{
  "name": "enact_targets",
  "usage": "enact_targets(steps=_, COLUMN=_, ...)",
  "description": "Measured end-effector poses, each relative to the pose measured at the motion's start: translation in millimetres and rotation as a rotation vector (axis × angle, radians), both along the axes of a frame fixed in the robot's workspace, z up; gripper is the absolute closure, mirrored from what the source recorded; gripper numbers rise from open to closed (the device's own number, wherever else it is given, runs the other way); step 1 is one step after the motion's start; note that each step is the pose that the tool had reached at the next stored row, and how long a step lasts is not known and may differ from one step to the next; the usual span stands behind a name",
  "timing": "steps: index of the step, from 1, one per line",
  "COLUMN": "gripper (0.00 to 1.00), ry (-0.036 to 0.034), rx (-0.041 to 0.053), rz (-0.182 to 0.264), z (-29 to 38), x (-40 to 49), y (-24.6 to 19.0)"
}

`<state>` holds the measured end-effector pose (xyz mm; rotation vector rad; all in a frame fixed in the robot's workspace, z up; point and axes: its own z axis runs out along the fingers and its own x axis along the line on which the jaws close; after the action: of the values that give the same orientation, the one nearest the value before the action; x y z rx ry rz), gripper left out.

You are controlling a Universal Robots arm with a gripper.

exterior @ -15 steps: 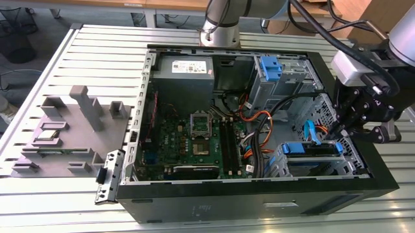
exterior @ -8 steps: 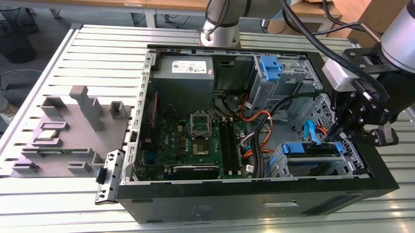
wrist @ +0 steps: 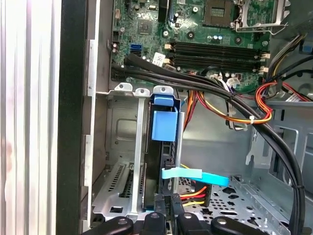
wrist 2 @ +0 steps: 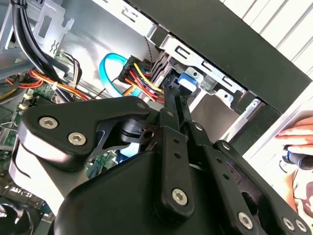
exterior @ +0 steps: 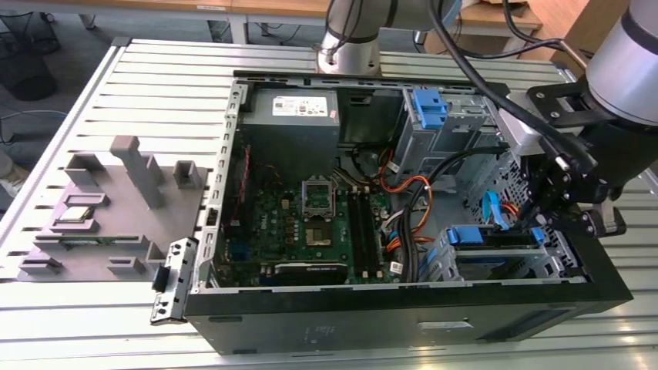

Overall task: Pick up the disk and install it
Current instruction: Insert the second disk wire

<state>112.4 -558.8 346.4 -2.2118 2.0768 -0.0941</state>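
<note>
My end effector (wrist: 166, 215) is clenched on the disk (wrist: 157, 161), which stands on edge in the drive cage (wrist: 122, 147) of the open computer case (exterior: 575, 262)

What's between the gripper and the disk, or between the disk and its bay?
Nothing visible. In the first wrist view the disk sits edge-on in the drive cage, with the gripper right at its end. The flat blue cable and power wires run beside that end, not across it.

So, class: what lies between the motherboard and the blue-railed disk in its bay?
In the first wrist view, a bundle of black cables crosses between the motherboard and the disk.
</note>
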Motion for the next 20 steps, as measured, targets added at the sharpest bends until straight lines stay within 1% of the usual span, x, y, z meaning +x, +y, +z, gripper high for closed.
enact_targets(steps=2, gripper=0.84, ry=-0.0134, rx=0.0003, rz=0.0, z=-0.2, x=-3.2, y=-0.4)
enact_targets(steps=4, gripper=0.84, ry=-0.0296, rx=0.0001, rz=0.0, z=-0.4, x=-5.6, y=-0.9)
enact_targets(steps=7, gripper=0.84, ry=-0.0474, rx=0.0001, rz=0.0, z=-1.4, x=-6.3, y=-1.4)
enact_targets(steps=8, gripper=0.84, ry=-0.0508, rx=0.0002, rz=-0.001, z=-1.8, x=-6.5, y=-1.5)
enact_targets(steps=9, gripper=0.84, ry=-0.0518, rx=0.0003, rz=-0.002, z=-1.8, x=-6.8, y=-1.5)
enact_targets(steps=15, gripper=0.84, ry=-0.052, rx=0.0006, rz=-0.005, z=-2.0, x=-7.0, y=-1.5)
enact_targets(steps=18, gripper=0.84, ry=-0.0519, rx=-0.0008, rz=-0.051, z=-2.2, x=-7.0, y=-1.6)
enact_targets(steps=20, gripper=0.84, ry=-0.0521, rx=-0.0004, rz=-0.067, z=-2.3, x=-7.9, y=-1.6)
